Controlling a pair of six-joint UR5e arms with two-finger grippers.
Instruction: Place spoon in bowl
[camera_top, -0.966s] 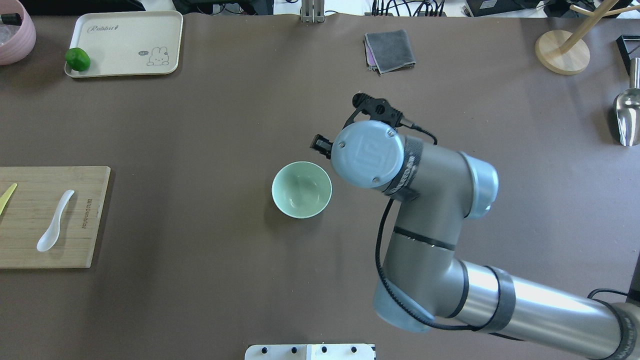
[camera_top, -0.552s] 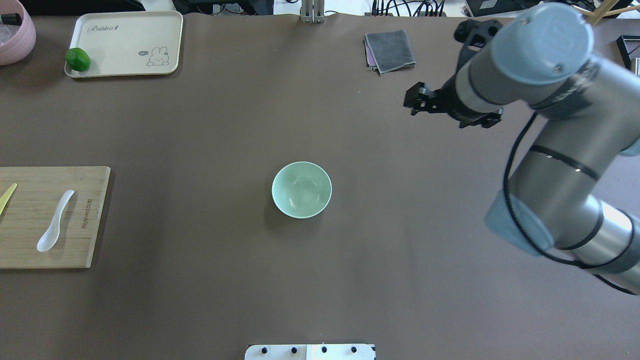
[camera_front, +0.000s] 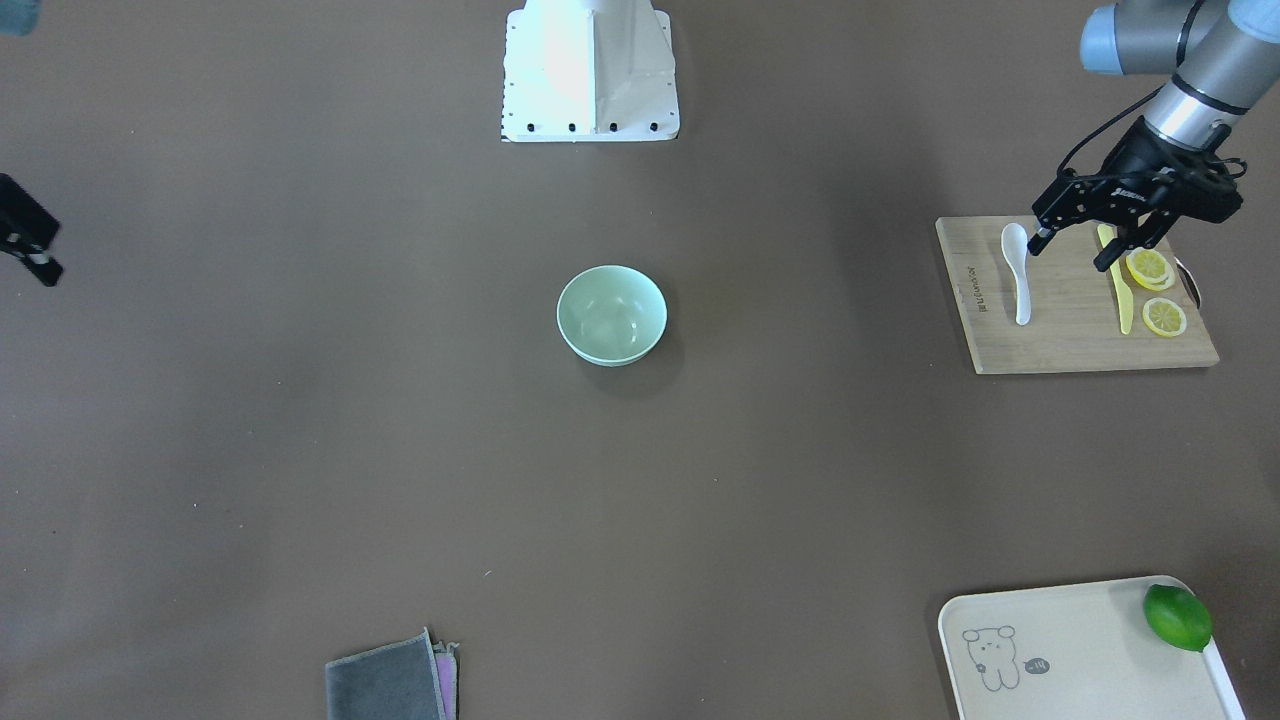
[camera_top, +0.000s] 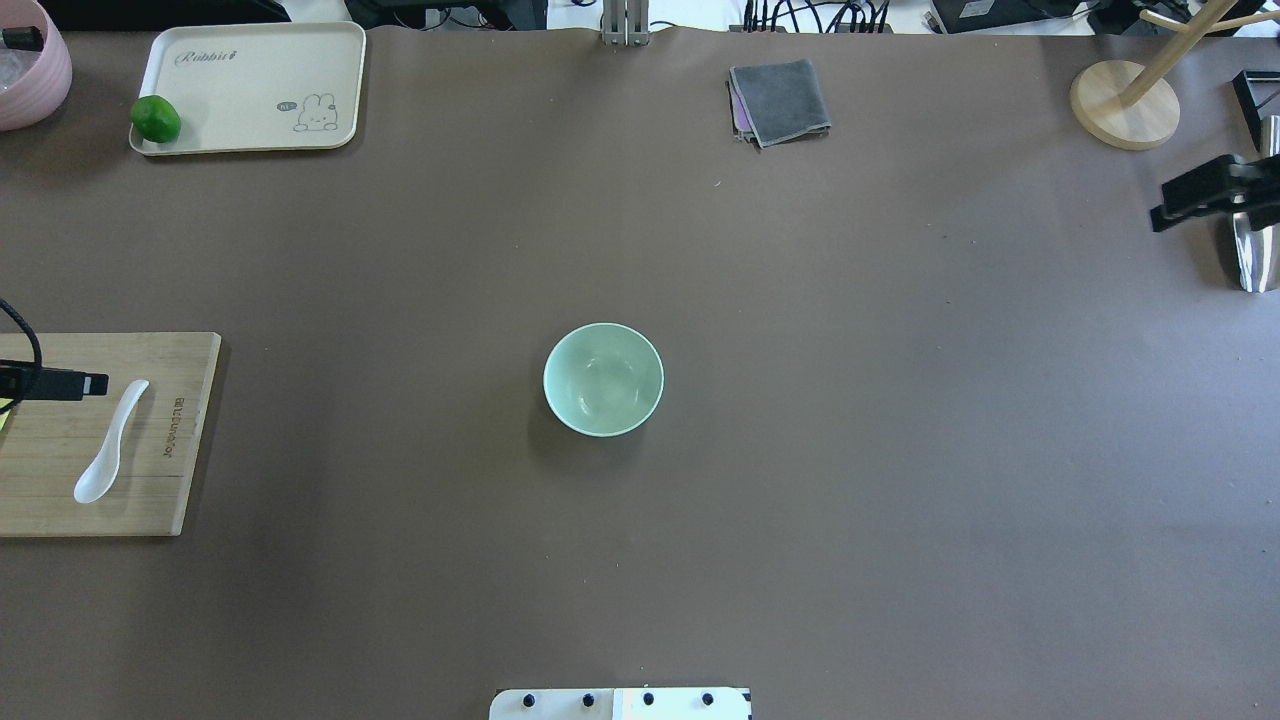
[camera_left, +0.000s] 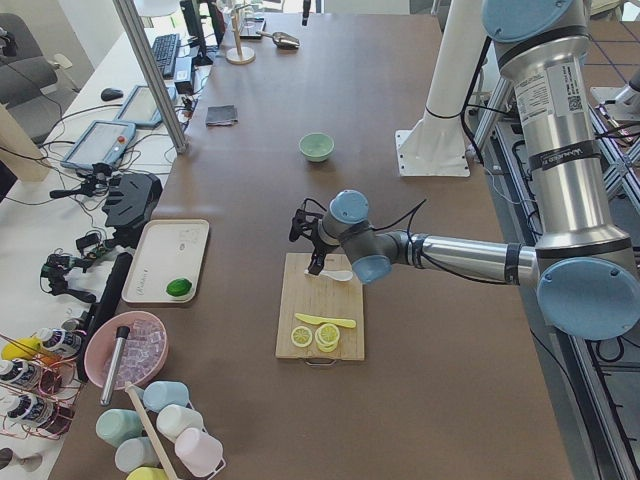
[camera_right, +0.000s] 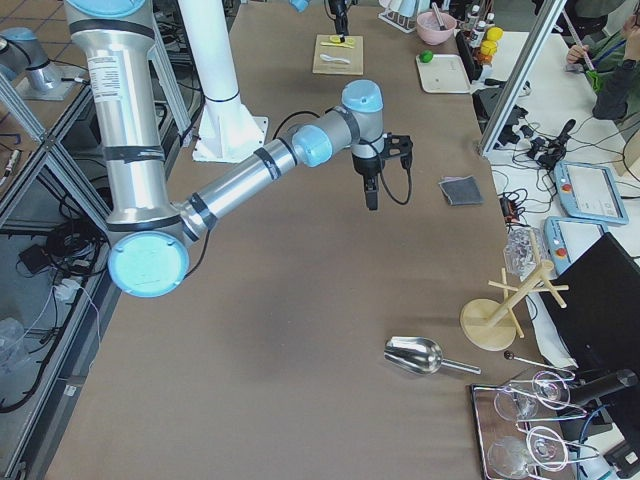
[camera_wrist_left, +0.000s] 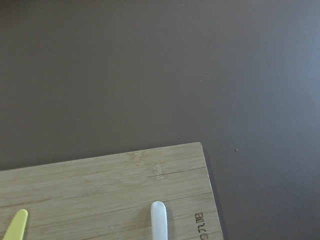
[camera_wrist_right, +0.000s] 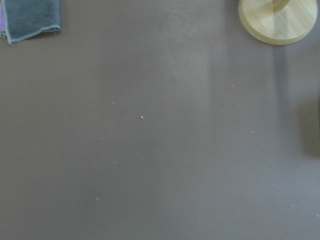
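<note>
Left end effector (camera_front: 1072, 252) pointing down, jaws standing wide apart, right end effector (camera_top: 1185, 200) hovering far off to the right, jaws unclear.

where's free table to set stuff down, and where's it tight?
Bare table all round the bowl: wide stretches between it and the cutting board, the grey cloth and the tray. Crowded: the board, with spoon, yellow knife, lemon slices and the left gripper over it.

Right arm: gone from beside the bowl (camera_top: 603, 379), pulled off to the overhead view's right edge. Only the right claw (camera_top: 1185, 200) shows, by the metal scoop (camera_top: 1255, 255).
Left claw (camera_front: 1072, 253): newly in, over the cutting board (camera_top: 150, 500), jaws spread, near the spoon (camera_top: 108, 445).
</note>
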